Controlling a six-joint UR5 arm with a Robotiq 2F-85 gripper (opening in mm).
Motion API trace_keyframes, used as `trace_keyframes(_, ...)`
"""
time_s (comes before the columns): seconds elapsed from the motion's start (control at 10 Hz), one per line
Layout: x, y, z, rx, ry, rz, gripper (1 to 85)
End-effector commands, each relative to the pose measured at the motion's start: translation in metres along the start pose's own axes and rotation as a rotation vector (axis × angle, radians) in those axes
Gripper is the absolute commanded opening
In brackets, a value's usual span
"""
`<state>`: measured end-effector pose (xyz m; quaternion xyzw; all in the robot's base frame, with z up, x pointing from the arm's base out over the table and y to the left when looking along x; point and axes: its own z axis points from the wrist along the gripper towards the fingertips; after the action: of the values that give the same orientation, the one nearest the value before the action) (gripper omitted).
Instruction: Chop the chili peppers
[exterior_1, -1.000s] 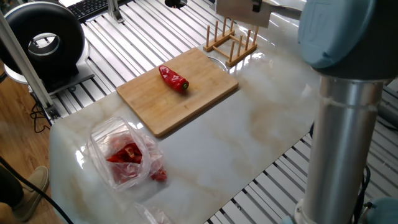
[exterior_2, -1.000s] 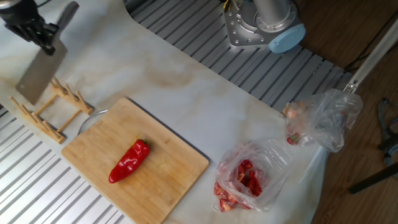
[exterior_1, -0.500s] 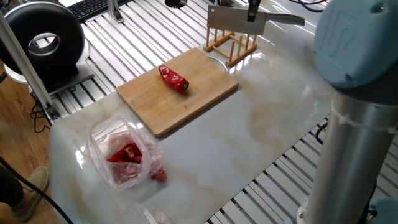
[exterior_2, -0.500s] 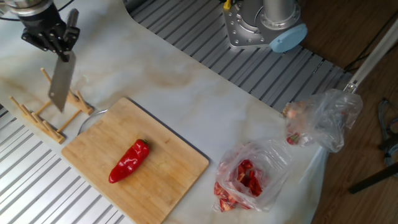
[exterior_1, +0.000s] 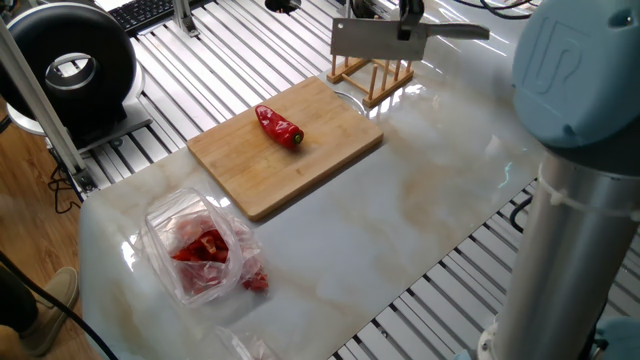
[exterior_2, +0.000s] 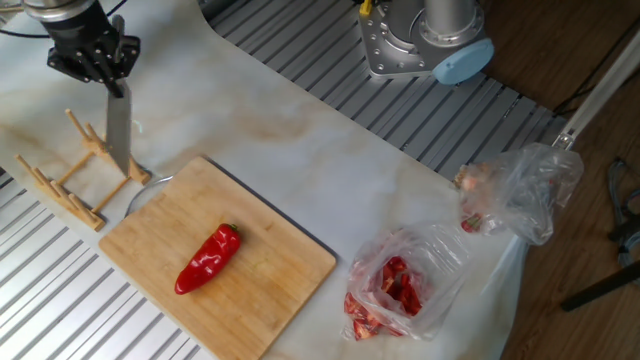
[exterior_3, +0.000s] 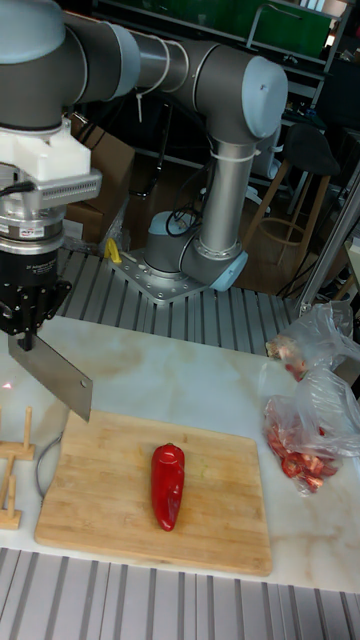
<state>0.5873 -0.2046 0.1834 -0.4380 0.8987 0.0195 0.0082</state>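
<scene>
One whole glossy red chili pepper (exterior_1: 278, 126) (exterior_2: 207, 259) (exterior_3: 167, 485) lies on the bamboo cutting board (exterior_1: 330, 150) (exterior_2: 290, 280) (exterior_3: 220, 540). My gripper (exterior_2: 95, 62) (exterior_3: 27, 322) (exterior_1: 409, 14) is shut on the blade of a cleaver (exterior_1: 368, 38) (exterior_2: 119, 133) (exterior_3: 55, 376), near the handle. The blade hangs above the board's far corner, beside the wooden rack (exterior_1: 372, 68) (exterior_2: 70, 180), well apart from the chili.
A see-through bag of red pieces (exterior_1: 200, 250) (exterior_2: 400, 285) (exterior_3: 305, 440) lies past the board's other end. A second crumpled bag (exterior_2: 520, 190) (exterior_3: 315, 340) sits near the table edge. The arm's base (exterior_2: 420, 45) (exterior_3: 190, 265) stands behind the marble top.
The gripper carried the cleaver from above the rack toward the board's corner and turned it, so the blade now hangs edge-on in one view.
</scene>
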Motion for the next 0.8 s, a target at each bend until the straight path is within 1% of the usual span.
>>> trace_keyframes(0.0,0.0,-0.012,-0.003,0.059,-0.006,-0.099,1.3)
trace_keyframes(0.1,0.003,-0.001,-0.003,0.012,0.0,-0.086,1.3)
trace_keyframes(0.2,0.016,0.017,-0.005,-0.068,0.044,-0.135,1.3)
trace_keyframes(0.3,0.01,0.012,-0.005,-0.053,0.024,-0.186,1.3)
trace_keyframes(0.4,0.018,0.0,-0.005,-0.013,0.055,-0.246,1.3)
trace_keyframes(0.5,0.032,-0.013,-0.006,0.028,0.116,-0.303,1.3)
trace_keyframes(0.6,0.032,-0.02,-0.006,0.05,0.125,-0.361,1.3)
trace_keyframes(0.7,0.029,-0.025,-0.006,0.068,0.117,-0.414,1.3)
